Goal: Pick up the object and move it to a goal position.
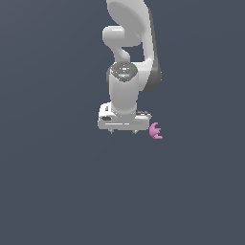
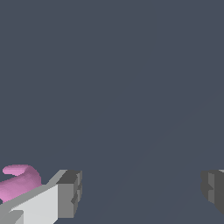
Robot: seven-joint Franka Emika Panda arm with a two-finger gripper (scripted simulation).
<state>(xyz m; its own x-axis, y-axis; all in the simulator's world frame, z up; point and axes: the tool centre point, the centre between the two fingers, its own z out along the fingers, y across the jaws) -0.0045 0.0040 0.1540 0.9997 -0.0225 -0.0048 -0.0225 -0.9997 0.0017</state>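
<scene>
Dark grey floor, pink object (image 1: 155, 131) prongs splayed toward exterior view's right, beside spread claw (image 1: 122, 130)

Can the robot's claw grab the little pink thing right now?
Probably not yet. The gripper is open, but the pink piece sits outside the fingers, off to the exterior view's right. In the wrist view it lies beyond one finger, not in the gap. Nothing blocks a sideways shift.
</scene>
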